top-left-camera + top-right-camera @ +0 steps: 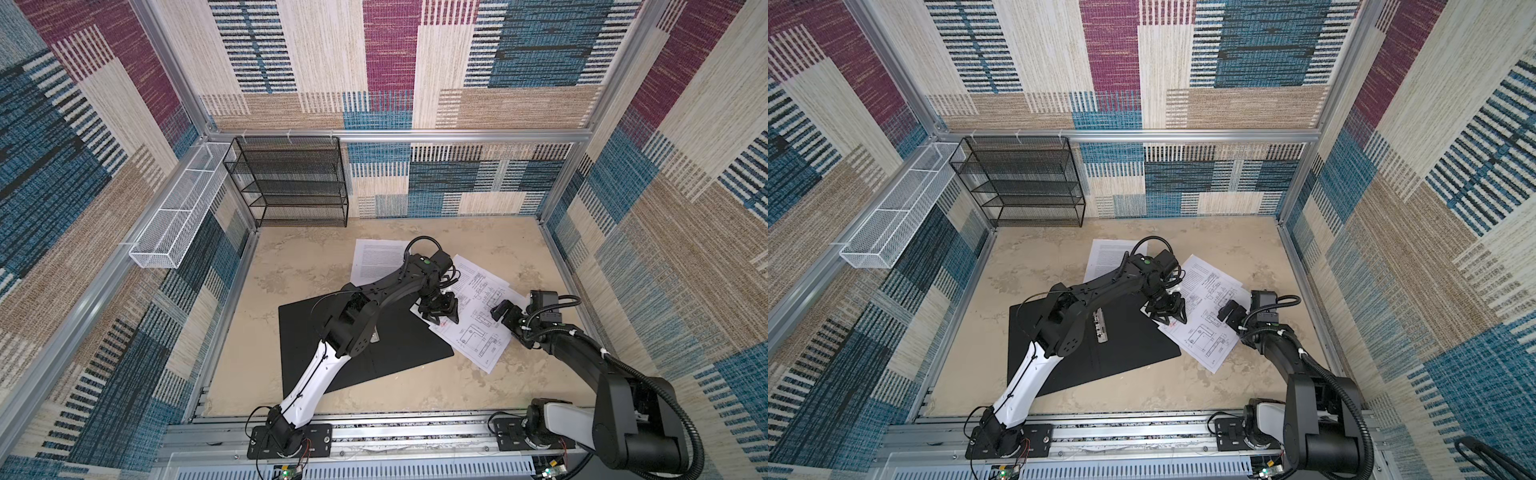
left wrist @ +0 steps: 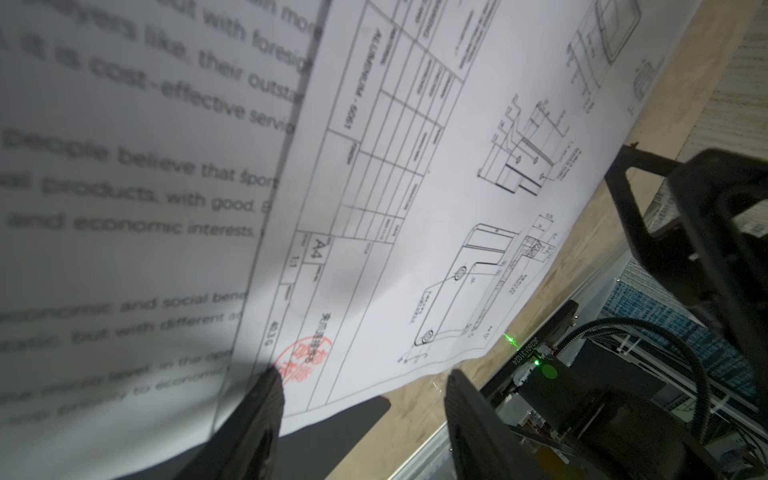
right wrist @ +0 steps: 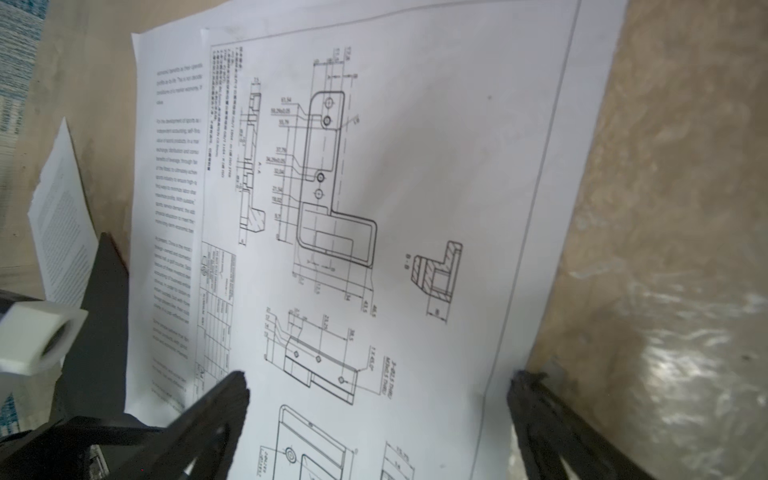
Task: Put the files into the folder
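Left wrist view: the left tool [image 2: 362,376] hangs over the red-stamped corner of the drawing sheet [image 2: 415,199], jaws partly apart and closed on nothing. A text sheet [image 2: 124,174] fills the left of the frame, blurred and close to the lens; whether that page is raised off the pile cannot be told. In both top views the folder [image 1: 395,345] lies open, black inside up, at the centre of the counter [image 1: 299,257]. Its metal clip [image 1: 1102,330] shows beside the left arm in a top view. The files [image 1: 478,332] sit in two places. The pile with the drawing sheet lies right of centre, one corner lapping the folder's right edge. A lone text page [image 1: 374,257] lies above the folder, partly under the arm. The right tool [image 1: 503,311] is over the pile's right side, jaws at full spread, holding nothing.

The step in hand looks like a pinch at the lapping corner. Done well, one jaw would slide under the paper where the folder's edge props it, then close on the corner alone. The right tool would best press the pile's far side lightly, so the sheets do not skate across the smooth counter. A low, slow drag toward the clip should keep the thin paper from creasing or fanning apart.
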You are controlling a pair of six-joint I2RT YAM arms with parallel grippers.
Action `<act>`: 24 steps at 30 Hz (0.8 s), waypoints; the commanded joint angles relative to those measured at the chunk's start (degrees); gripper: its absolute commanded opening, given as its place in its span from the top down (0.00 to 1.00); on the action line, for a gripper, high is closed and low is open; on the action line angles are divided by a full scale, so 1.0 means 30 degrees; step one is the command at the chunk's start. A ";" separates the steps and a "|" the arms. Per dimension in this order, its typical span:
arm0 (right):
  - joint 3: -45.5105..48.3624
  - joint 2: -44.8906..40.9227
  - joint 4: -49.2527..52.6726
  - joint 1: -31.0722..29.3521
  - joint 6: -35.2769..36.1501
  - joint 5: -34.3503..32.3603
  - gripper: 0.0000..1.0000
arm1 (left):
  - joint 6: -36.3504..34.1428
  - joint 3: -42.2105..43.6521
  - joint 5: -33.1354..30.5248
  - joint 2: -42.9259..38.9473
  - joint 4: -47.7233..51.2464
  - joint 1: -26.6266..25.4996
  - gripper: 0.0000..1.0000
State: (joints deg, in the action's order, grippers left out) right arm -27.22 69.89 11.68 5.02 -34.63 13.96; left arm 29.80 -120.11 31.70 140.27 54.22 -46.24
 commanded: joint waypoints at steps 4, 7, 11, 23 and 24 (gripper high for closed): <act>0.0358 0.1247 -0.1337 -0.0017 -0.1109 0.2374 0.00 | 0.0385 0.0853 -0.1709 0.0539 0.0761 -0.0288 0.38; 0.0325 0.0957 -0.1182 -0.0028 -0.1301 0.2747 0.00 | 0.0614 0.1072 -0.2025 0.0504 0.0792 -0.0284 0.39; 0.0201 -0.1206 -0.0106 -0.0005 -0.1742 0.3885 0.00 | 0.1123 0.1059 -0.2306 0.0701 0.0793 -0.0260 0.39; 0.1979 -0.4018 0.0845 -0.0015 -0.3095 0.5423 0.00 | 0.1636 0.1011 -0.2351 0.1178 0.0818 -0.0113 0.40; 0.1762 -0.4336 0.1337 -0.0012 -0.2906 0.4723 0.00 | 0.1628 0.1050 -0.2367 0.1189 0.0800 -0.0111 0.40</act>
State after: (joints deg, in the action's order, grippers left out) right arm -21.34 58.46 13.56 4.99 -43.24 30.74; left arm 34.33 -118.52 34.13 141.25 52.53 -46.39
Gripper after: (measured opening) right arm 0.996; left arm 0.596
